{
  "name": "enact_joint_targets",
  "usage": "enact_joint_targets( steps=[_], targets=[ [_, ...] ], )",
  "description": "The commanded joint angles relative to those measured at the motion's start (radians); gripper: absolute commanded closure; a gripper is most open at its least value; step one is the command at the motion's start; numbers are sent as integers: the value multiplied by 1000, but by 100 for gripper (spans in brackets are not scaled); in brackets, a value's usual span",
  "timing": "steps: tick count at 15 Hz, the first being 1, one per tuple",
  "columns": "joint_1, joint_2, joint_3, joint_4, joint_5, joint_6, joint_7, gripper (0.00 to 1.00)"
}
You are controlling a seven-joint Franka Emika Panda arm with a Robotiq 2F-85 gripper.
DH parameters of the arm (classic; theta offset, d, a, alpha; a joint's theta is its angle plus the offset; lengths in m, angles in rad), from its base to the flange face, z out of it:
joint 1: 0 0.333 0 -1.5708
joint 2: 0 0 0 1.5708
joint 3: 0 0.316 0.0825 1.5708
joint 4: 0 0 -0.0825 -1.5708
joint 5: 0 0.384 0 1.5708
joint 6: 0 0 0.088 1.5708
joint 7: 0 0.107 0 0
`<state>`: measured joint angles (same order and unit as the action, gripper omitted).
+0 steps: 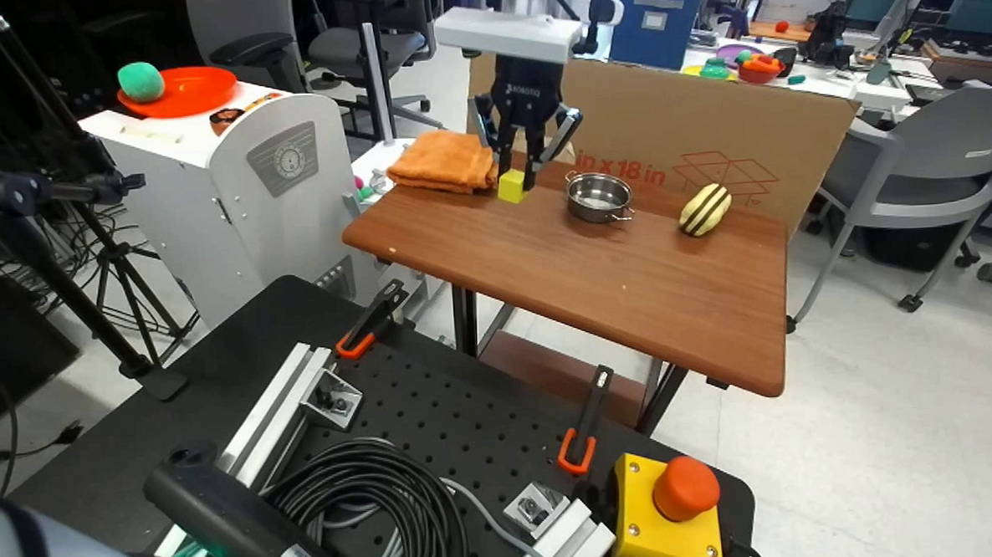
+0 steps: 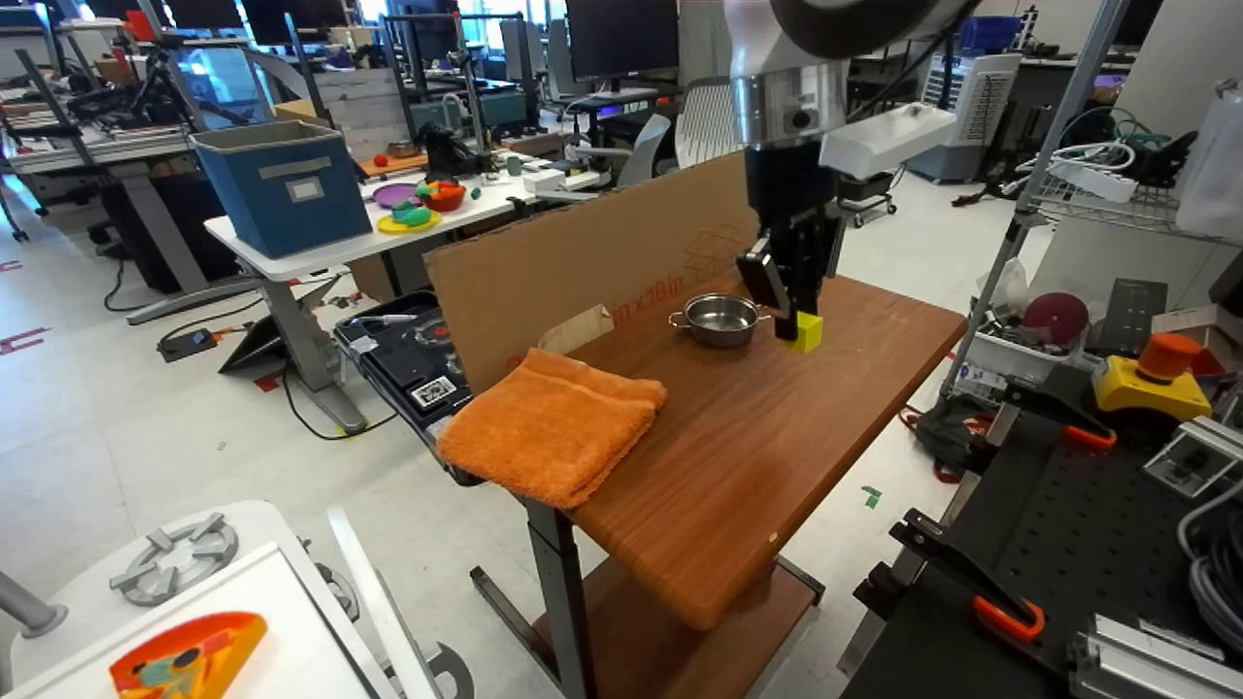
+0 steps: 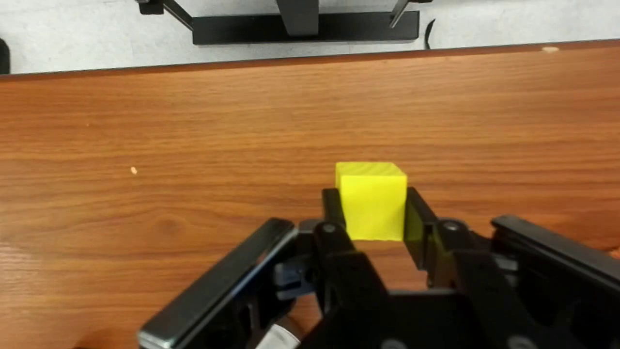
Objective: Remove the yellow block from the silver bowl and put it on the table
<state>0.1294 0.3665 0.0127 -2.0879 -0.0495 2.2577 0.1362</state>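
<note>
The yellow block is a tiny bright cube, also in an exterior view and in the wrist view. My gripper is shut on it, one finger pressed on each side. The gripper points down and holds the block above the wooden table; the exact height is hard to tell. The silver bowl stands upright on the table, apart from the block; its inside looks bare in both exterior views. In the wrist view the gripper hides most of a pale curved piece, perhaps the bowl.
A folded orange cloth lies at one table end, close to the gripper in that exterior view. A yellow-and-dark striped object lies towards the other end. A cardboard panel stands along the back edge. The black perforated platform faces the front edge.
</note>
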Motion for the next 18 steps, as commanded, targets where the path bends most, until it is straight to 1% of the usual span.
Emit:
enact_joint_targets(
  steps=[1,5,8,9,10,12,14,15,16,17,18],
  targets=[
    [-7,45,-16,-45,-81,114,-8,92],
    [3,126,-46,-57,-162,174,21,92],
    [6,161,-58,-54,-189,197,28,92],
    [-2,139,-51,-62,-183,189,14,42],
    [-8,131,-45,-67,-170,183,6,40],
    [-29,91,-22,-86,-126,136,-28,28],
    [-77,46,29,-90,-30,42,-120,13],
    [-101,18,52,-82,38,-50,-160,5],
    [-48,96,5,-55,-43,41,-72,1],
    [-55,79,11,-55,-30,18,-85,15],
    [-55,76,10,-55,-33,19,-84,8]
  ],
)
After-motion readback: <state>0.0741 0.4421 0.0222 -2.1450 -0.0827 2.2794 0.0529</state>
